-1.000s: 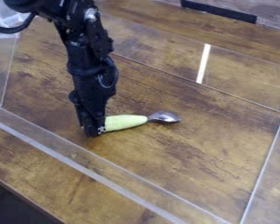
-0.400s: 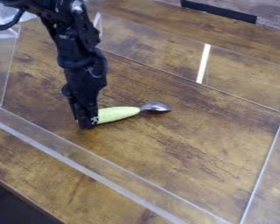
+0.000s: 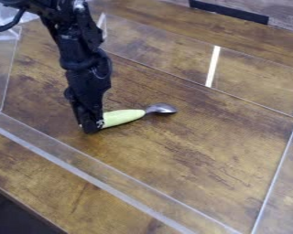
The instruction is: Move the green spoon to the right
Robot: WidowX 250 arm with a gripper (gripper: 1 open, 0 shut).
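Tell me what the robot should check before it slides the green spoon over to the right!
1. Pincer shut on the handle end of the green spoon: ok.
2. Spoon lifted off the wooden table: cannot tell, it looks like it lies flat.
3. Spoon's silver bowl free, nothing touching it: ok.
4. Table to the right of the spoon free of things: ok.
5. Clear plastic wall on the right far enough away: ok, though the robot should stop before it.

Even, bright light is cast from above; a white glare streak [image 3: 214, 66] is seen; detail is softened
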